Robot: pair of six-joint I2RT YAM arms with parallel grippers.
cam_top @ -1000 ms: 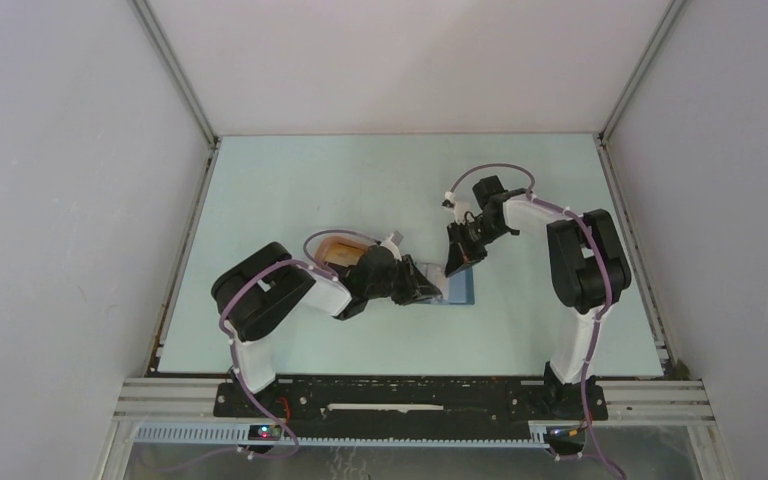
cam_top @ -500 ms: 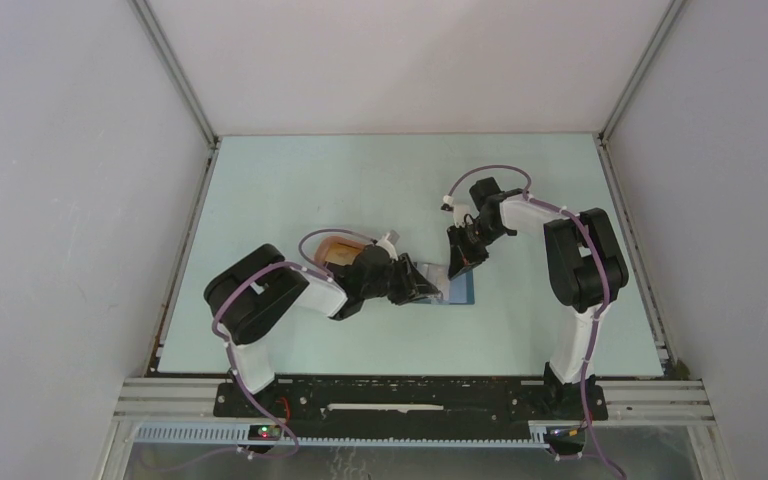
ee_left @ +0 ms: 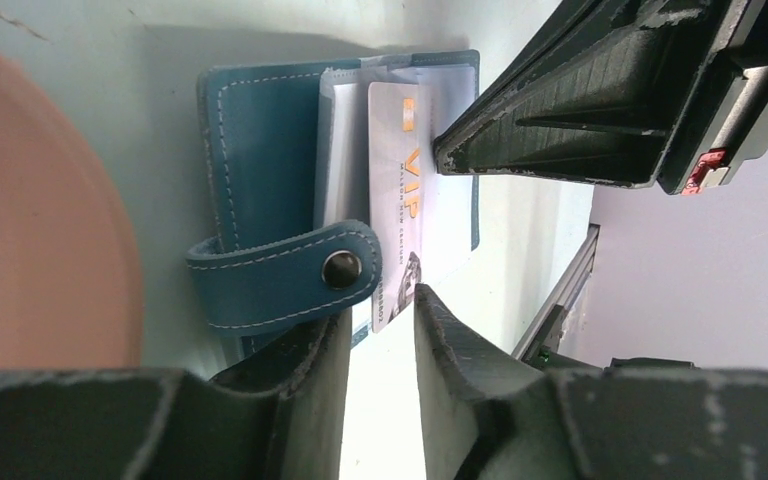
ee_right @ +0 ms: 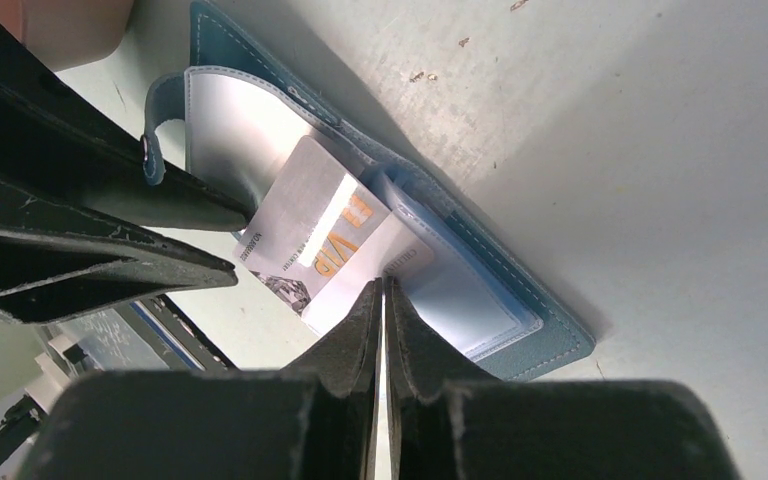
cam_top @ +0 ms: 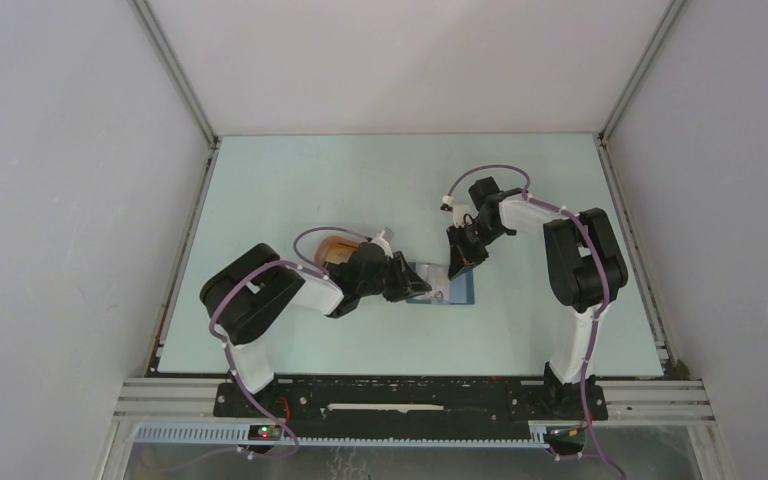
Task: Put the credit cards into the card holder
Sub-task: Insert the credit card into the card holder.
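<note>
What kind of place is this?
Probably a robot test booth, maybe in a lab. A left arm and a right arm are bolted to a metal rail, and plain white walls box in a small table.

Black-white arms (cam_top: pixel 312 291); purple cables (cam_top: pixel 500 169); ribbed dark fingers (ee_left: pixel 480 400)

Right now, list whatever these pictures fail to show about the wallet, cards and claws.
- Top view: the left arm covers part of the tray and the wallet's left edge; cards there are too small to see.
- Left wrist view: the picture edge cuts the tray, hiding its contents; the strap covers part of the card.
- Right wrist view: the shut tips of the right claw hide what, if anything, they pinch; the card's small print is blurred.
</note>
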